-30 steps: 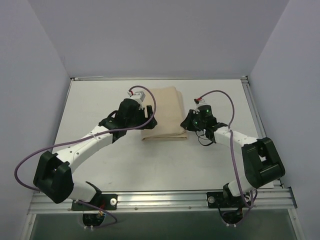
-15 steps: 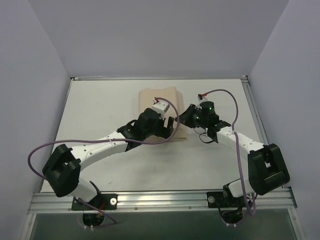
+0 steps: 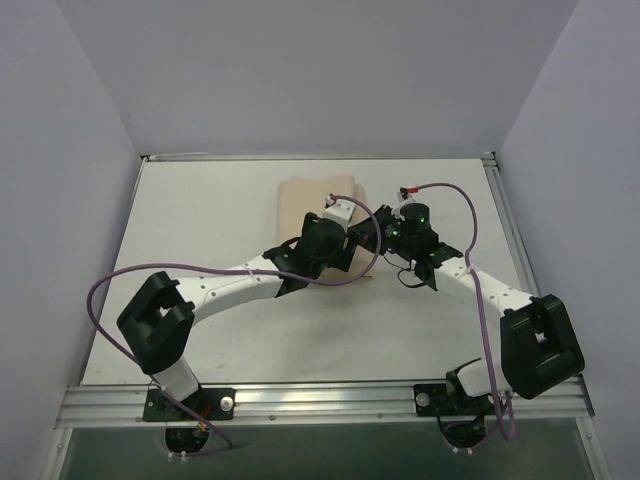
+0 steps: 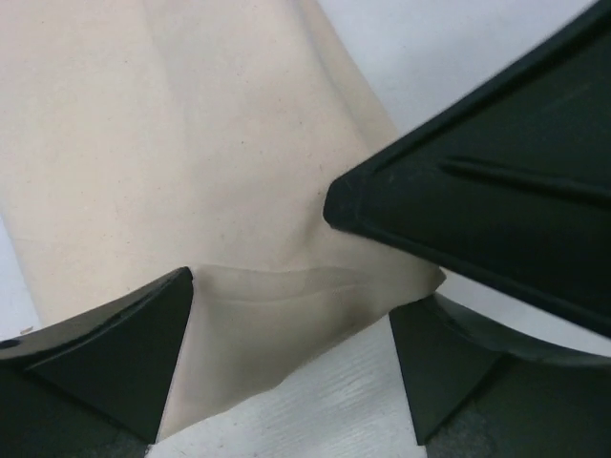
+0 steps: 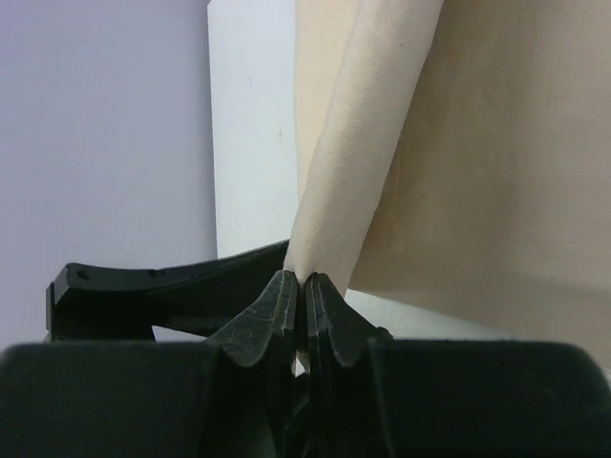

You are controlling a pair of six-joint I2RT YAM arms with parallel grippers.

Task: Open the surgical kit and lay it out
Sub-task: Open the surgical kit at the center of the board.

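From above, the beige cloth wrap (image 3: 312, 195) lies folded on the white worktop (image 3: 200, 220), a little beyond the middle toward the far edge. Only its far half shows, because the near half sits under both arms. From that half, its long axis seems to run from the far edge toward the arm bases, leaning slightly. No tray or instruments show, so I judge they are inside. The left pincer (image 3: 347, 250) and right pincer (image 3: 368, 238) meet at the wrap's near right corner.

The left wrist view shows the left pincer (image 4: 291, 305) spread wide and empty. It straddles the wrap's near edge, where a lower layer peeks out beneath the top fold.

In the right wrist view, the right pincer (image 5: 304, 281) is pinched tight on a ridge of cloth raised off the bundle.

This looks like step 1: opening the 1st flap. Next, the right pincer should hand its fold to the left pincer, which draws it out to the left. The left should take 1 layer, not 2.
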